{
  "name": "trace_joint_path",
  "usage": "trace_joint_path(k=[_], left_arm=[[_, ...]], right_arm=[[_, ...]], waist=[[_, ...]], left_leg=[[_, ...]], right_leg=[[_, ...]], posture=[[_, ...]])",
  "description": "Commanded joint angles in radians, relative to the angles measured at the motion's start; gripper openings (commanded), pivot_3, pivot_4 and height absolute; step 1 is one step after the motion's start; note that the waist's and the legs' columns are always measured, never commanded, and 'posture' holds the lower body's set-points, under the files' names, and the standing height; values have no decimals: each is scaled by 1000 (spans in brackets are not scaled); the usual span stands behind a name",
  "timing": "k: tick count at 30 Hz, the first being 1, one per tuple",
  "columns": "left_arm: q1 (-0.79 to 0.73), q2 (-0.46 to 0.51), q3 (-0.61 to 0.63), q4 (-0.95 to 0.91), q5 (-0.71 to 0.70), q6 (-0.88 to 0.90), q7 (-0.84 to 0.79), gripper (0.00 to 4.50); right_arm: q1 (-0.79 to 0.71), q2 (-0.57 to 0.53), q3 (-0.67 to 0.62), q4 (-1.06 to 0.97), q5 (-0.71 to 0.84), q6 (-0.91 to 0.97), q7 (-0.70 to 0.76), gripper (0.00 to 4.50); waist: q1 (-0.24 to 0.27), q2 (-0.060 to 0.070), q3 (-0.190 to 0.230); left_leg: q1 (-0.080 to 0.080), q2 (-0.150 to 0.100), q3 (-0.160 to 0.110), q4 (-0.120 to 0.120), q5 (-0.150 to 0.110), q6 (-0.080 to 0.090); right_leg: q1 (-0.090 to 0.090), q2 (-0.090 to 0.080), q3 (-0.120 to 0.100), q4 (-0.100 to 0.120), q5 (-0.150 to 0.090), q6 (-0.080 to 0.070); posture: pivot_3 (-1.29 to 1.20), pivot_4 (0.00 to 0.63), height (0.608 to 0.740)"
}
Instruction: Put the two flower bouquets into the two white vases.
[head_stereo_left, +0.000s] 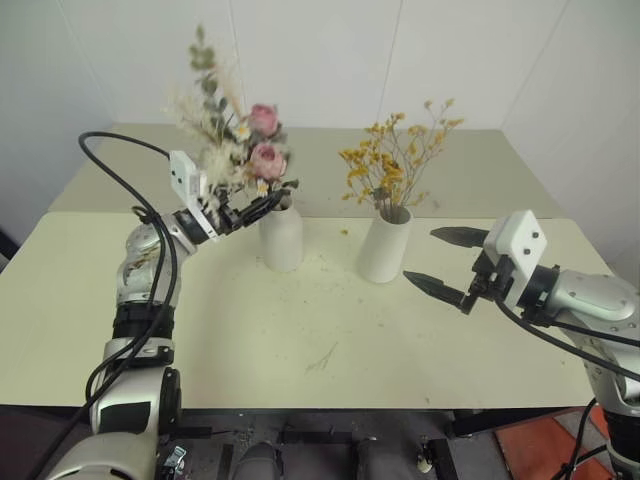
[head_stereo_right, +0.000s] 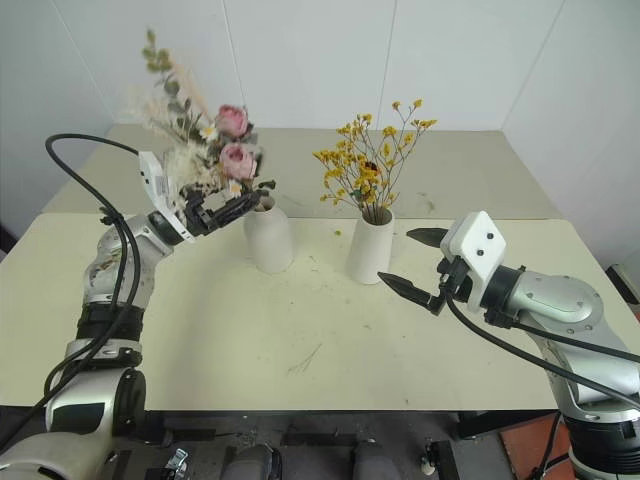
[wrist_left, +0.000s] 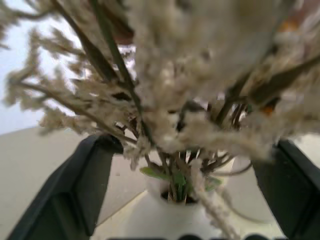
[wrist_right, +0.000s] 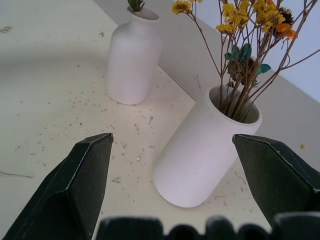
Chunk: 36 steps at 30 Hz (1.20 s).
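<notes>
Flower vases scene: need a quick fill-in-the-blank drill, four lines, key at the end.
1. The yellow spray stands in the ____ vase.
2. The pink rose bunch has its stems in the ____ vase.
3. The left claw has its fingers open around the rose bunch's ____.
4. The right claw is open and holds ____.

Missing words: wide-mouthed; bottle-shaped; stems; nothing

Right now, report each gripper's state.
Left gripper: open around the rose bouquet's stems, above the bottle vase.
Right gripper: open, holding nothing.
</notes>
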Motion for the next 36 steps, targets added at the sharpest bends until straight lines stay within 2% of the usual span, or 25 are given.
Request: trace_joint_path(k=[1,4,8,13,19,25,36], left_arm=[[16,58,-12,-44,34,19,3,4492],[33,88,5,-57,31,49,17,4492],[132,220,9,-139,35,63,-86,4492],[296,397,159,-265,-36,124,-117,4492],[562,529,347,-430,-104,171,-202,4492],[654,589,459,-469,-125,193,-216,4492],[606,591,410,-401,-87,165,-175,4492]], right_arm=[[-2,-3,-29,-10,-3,-29,-6,4500],[-3,-3,-29,-7,-4,-30,-6,4500],[3,-9,-40,-7,-5,-24,-8,4500],[65,-58,-143,15,11,-15,25,4500],[181,-139,-289,67,4,-39,103,4500],[299,-200,-432,114,1,-56,193,4500],[374,-189,-508,92,-7,-52,192,4500]], waist=[[0,0,0],[1,0,0],[-5,0,0],[-4,0,0],[6,0,0],[8,0,0],[-1,1,-1]], left_leg=[[0,0,0,0,0,0],[0,0,0,0,0,0],[0,0,0,0,0,0],[0,1,1,-1,0,0],[1,2,2,-1,0,0],[2,3,3,-1,0,0],[4,3,4,-2,0,0]], right_leg=[[0,0,0,0,0,0],[0,0,0,0,0,0],[-1,0,0,0,0,0],[-1,0,0,0,0,0],[0,0,0,0,-1,-1],[1,0,-1,0,-1,-1],[1,0,1,1,-1,-1]], posture=[[0,150,740],[0,150,740],[0,150,740],[0,150,740],[0,150,740],[0,150,740],[0,150,740]])
